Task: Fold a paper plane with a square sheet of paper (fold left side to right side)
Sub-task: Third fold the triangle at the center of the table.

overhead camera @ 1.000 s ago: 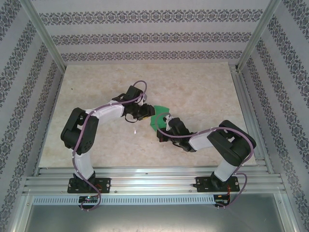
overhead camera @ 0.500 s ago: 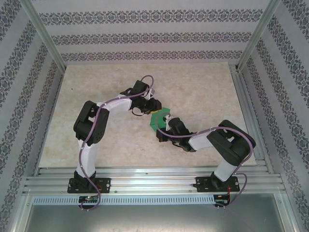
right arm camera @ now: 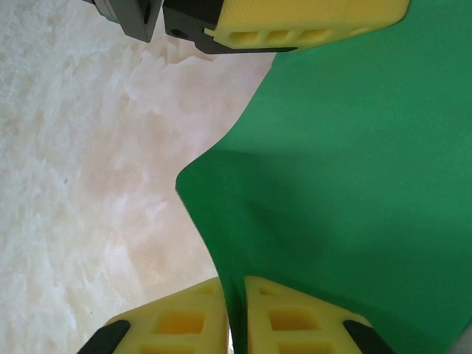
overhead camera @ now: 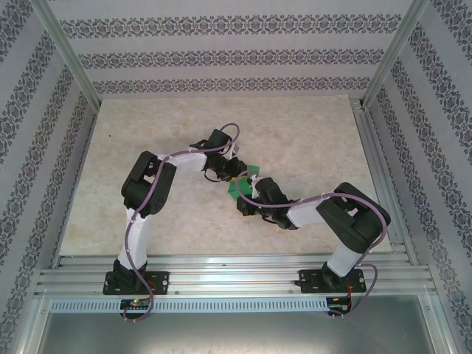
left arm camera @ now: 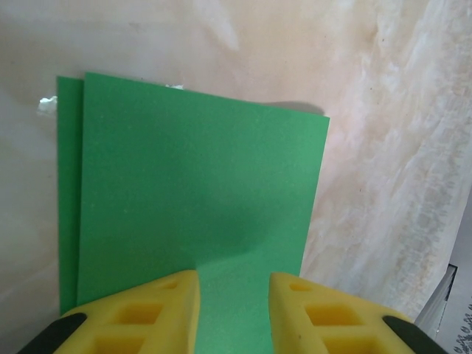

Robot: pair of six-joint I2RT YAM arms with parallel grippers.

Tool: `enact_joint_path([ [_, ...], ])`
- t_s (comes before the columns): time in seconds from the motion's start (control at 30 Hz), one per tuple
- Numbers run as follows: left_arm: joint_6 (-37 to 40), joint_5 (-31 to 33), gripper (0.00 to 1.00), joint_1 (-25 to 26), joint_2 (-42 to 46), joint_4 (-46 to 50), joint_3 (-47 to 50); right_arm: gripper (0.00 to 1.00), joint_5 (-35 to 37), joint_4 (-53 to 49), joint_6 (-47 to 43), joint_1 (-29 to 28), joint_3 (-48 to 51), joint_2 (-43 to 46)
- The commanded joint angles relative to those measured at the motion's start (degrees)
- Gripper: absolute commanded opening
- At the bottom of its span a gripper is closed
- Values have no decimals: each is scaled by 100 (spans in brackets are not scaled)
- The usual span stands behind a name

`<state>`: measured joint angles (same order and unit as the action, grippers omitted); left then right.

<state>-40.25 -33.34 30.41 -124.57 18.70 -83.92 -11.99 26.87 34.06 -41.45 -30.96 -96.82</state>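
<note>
Thin bright green square sheet of paper [overhead camera: 237, 189] lies mid-way across the pale marbled table [overhead camera: 310, 133], doubled over, with the top layer [left arm camera: 199, 184] a strip short of the under one. Left jaws stand partly open over its edge. Right jaws are a slit apart with the raised edge [right arm camera: 221, 221] running in; gripping or not, can't tell.

A pale, marble-patterned counter [overhead camera: 310, 133] lies inside walls papered with bands of dark floral print [overhead camera: 221, 51]. Silver metal posts rise at the far left [overhead camera: 66, 51] and far right [overhead camera: 394, 51] corners. Ribbed aluminium rails [overhead camera: 236, 269] run along the near edge, with a plain grey metal sheet [overhead camera: 236, 332] nearer still. A small white fleck [left arm camera: 46, 105] sits on the counter in the left wrist view.
</note>
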Motion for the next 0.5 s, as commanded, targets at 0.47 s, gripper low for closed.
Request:
enact_joint_path([
  [0.47,210,222,31,118,-111,184,43,16,-135,-642,-328,118,-800,-59],
])
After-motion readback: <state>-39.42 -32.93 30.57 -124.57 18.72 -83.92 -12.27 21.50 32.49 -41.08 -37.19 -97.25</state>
